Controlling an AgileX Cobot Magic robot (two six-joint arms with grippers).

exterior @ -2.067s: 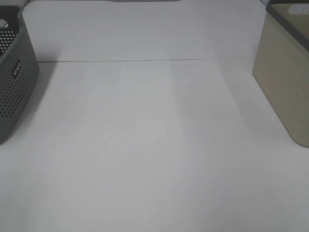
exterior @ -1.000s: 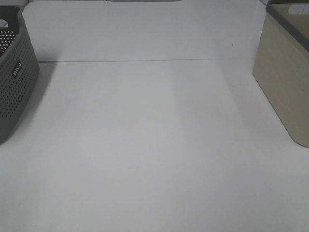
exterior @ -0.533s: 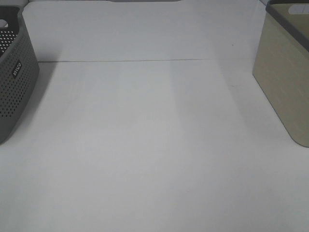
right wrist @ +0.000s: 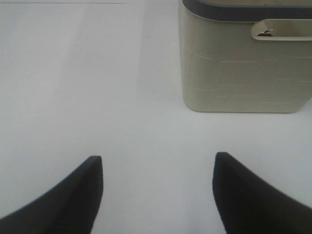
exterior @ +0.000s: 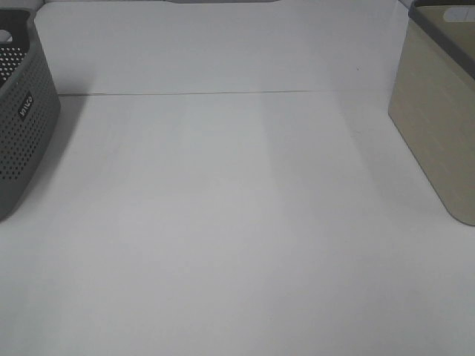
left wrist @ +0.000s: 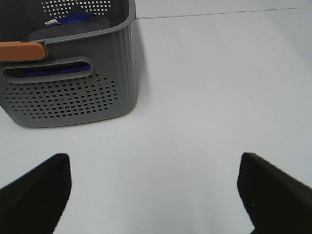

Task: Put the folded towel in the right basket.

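Well, both the left gripper (left wrist: 153,195) and right gripper (right wrist: 158,195) stand spread and empty; the purple towel (left wrist: 68,24) inside the grey basket (left wrist: 73,97) needs a deep, centred pinch.

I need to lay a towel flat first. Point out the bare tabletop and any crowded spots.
The white table is bare across the whole middle, from the grey perforated basket on the left to the beige basket on the right. The seam line crosses the far part. Only those two edges are occupied; the grey basket already holds purple fabric.
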